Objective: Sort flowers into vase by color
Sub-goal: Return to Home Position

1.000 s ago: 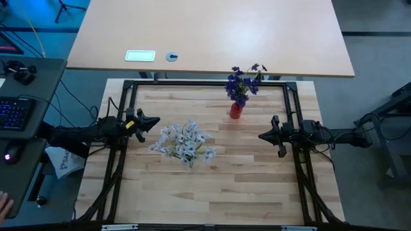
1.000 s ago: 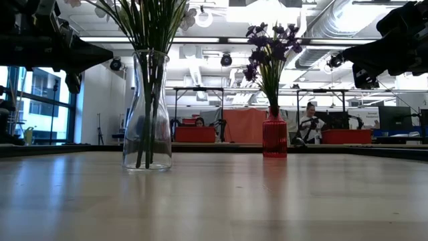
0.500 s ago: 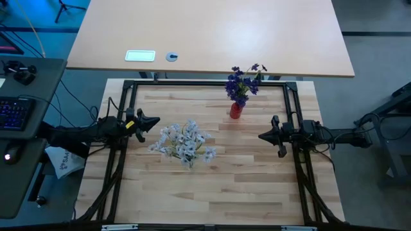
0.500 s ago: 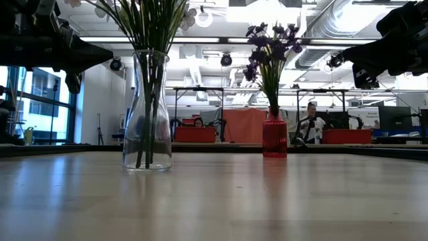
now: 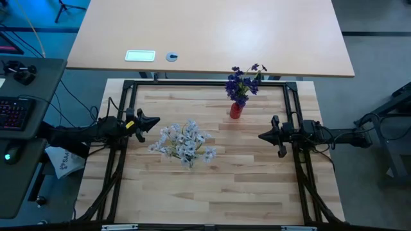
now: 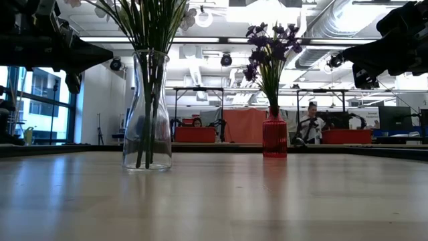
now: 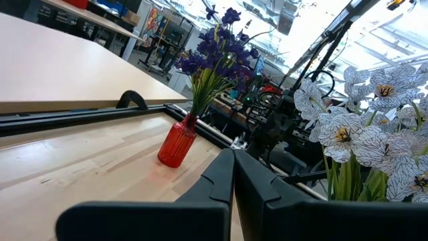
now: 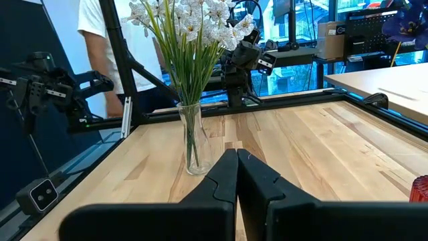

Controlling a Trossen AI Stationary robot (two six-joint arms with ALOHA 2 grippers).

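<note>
The dark purple-blue flowers [image 5: 243,83] stand with their stems in the small red vase [image 5: 236,110], near the table's far edge. The pale white flowers [image 5: 184,142] stand in the clear glass vase [image 6: 147,114], left of the table's middle. In the low view the red vase [image 6: 274,138] stands upright on the wood. My left gripper [image 5: 157,120] hovers shut at the table's left side, beside the white bunch. My right gripper [image 5: 260,136] hovers shut at the right side. Both touch nothing.
A black frame [image 5: 205,82] borders the wooden table. A pale desk [image 5: 212,35] lies beyond the far edge, with a keyboard [image 5: 13,114] off to the left. A person [image 8: 107,40] stands beyond the table in the right wrist view. Bare wood [image 5: 212,186] fills the near half.
</note>
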